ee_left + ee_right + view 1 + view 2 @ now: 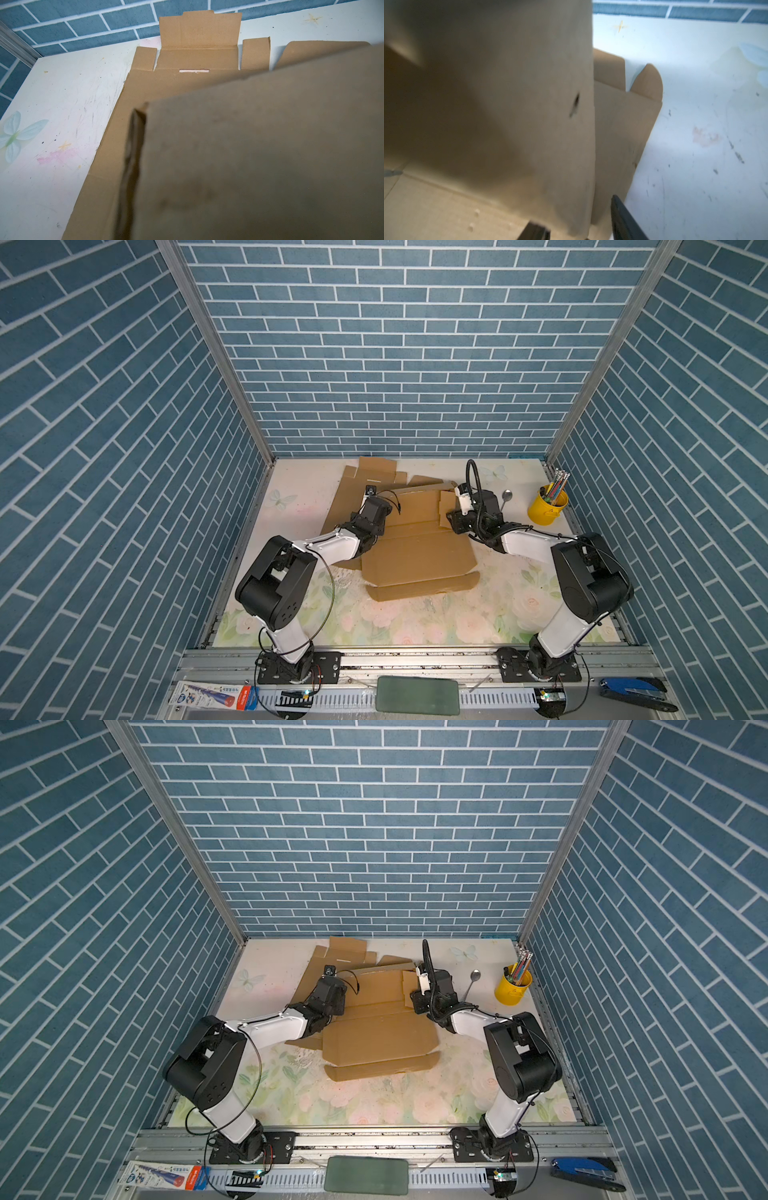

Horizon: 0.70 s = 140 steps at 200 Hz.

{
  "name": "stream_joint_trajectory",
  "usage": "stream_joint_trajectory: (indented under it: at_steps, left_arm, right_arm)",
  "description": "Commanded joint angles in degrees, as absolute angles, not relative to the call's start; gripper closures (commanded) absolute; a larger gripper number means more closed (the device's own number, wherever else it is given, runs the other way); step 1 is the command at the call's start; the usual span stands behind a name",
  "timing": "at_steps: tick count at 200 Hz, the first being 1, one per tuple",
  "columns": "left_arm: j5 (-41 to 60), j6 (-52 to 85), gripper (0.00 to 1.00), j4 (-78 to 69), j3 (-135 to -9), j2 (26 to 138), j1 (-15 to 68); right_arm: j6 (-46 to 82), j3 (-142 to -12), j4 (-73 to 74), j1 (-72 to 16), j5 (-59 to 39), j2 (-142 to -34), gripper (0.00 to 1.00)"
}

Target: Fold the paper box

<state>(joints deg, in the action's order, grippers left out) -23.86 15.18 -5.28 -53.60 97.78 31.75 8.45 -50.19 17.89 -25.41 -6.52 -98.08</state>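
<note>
- Paper box (415,560): a brown blank lying mostly flat mid-worktop (415,626), with its far flaps (199,29) toward the back wall and its near panel toward my bases.
- Left jaws: closed right down at the blank's left side. A raised panel (249,155) fills the left wrist view, but the jaws are hidden there, so I cannot tell whether cardboard sits between them.
- Right jaws: apart, one on either side of the upright side flap (529,104) at the blank's right edge, not clamped on it.
- Step in hand, as I judge it: standing the two side walls up.
- To do it well: close the right jaws low on the flap, near its crease, and swing about that crease rather than pull. A high grip would likely bow the board.
- Steady the left side meanwhile so the blank does not skid.
- Spoon (504,499) lies just beside my right wrist, so sweep inward, away from it.
</note>
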Motion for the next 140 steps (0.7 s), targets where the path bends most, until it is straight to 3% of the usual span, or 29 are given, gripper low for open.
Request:
stream_joint_trajectory:
  at_steps: [1, 35, 56, 87, 106, 125, 140]
  left_arm:
    - [-19.07, 13.24, 1.0, 1.32, -52.87, 101.07, 31.99]
    - [-19.03, 12.88, 1.0, 1.58, -53.0, 101.07, 31.82]
    - [-18.9, 12.92, 1.0, 1.87, -53.26, 101.16, 31.82]
    - [-19.01, 13.63, 1.0, 2.87, -53.89, 100.03, 31.82]
    - [-18.58, 15.89, 1.0, 3.53, -54.05, 99.33, 31.82]
    - [-17.94, 18.2, 1.0, 4.33, -54.7, 99.31, 32.14]
    - [-17.93, 19.4, 1.0, 5.28, -55.64, 99.7, 32.78]
  right_arm:
    - [5.01, -51.07, 27.28, -26.18, -5.36, -99.66, 0.53]
    - [5.1, -51.24, 31.37, -26.22, -5.36, -101.28, 0.53]
    - [5.36, -52.14, 32.27, -26.26, -2.21, -102.75, 0.58]
    - [7.19, -52.65, 31.27, -27.03, 7.75, -105.1, 0.76]
    - [7.35, -53.56, 29.07, -29.58, 19.12, -105.55, 0.88]
    - [8.56, -57.04, 23.65, -31.99, 30.78, -106.69, 0.96]
    - [9.7, -58.51, 21.51, -32.98, 33.96, -107.47, 1.0]
